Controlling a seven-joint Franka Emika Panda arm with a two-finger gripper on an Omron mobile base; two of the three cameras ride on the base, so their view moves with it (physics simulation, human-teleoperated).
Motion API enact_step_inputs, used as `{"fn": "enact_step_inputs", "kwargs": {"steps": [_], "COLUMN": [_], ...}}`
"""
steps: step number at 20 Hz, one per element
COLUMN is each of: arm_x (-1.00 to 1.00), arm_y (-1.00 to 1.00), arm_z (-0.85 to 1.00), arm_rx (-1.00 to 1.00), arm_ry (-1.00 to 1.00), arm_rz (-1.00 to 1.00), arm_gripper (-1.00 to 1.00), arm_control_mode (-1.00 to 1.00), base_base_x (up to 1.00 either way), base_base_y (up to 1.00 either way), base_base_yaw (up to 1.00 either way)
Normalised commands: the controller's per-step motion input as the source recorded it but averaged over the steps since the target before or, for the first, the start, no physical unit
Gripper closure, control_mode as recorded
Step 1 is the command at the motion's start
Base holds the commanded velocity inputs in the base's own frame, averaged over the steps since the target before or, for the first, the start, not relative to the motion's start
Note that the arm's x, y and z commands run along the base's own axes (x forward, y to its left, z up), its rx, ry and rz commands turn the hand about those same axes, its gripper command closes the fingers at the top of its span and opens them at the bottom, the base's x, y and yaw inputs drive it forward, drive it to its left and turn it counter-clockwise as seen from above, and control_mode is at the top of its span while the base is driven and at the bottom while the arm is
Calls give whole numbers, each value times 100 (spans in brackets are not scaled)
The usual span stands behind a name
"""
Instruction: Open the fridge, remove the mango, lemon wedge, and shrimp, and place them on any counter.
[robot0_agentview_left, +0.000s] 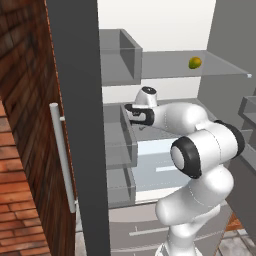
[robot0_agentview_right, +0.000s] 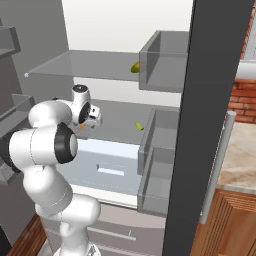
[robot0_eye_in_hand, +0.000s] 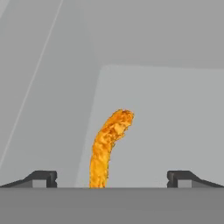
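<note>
Reaching into fridge (robot0_agentview_left: 75, 125): claw (robot0_eye_in_hand: 111, 179) wide, empty; shrimp (robot0_eye_in_hand: 108, 148) lies between its tips, slightly nearer one, long axis pointing away from claw.

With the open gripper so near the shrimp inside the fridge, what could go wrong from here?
1. The shrimp is thin and sits left of centre between the open gripper tips; closing may push it aside instead of pinching it.
2. The arm reaches between the door bins and the upper shelf holding the mango; lifting out carelessly may strike them.
</note>
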Motion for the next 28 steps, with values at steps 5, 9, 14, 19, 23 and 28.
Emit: {"fn": "enact_step_inputs", "kwargs": {"steps": [5,9,14,19,23,28], "arm_x": [33,39,33,-9,-52,-46], "arm_y": [9,13,2,1,0,0], "arm_z": [-11,-23,-30,-48,-68,-67], "arm_rx": [0,0,0,0,0,0], "arm_ry": [-2,0,0,0,-6,-5], "arm_rz": [0,0,0,-1,-7,-9], "arm_gripper": [-100,-100,-100,-100,-100,-100], "arm_control_mode": [-100,-100,-100,-100,-100,-100], "base_base_x": [0,0,0,0,0,0], "base_base_y": [0,0,0,0,0,0], "base_base_yaw": [0,0,0,0,0,0]}}
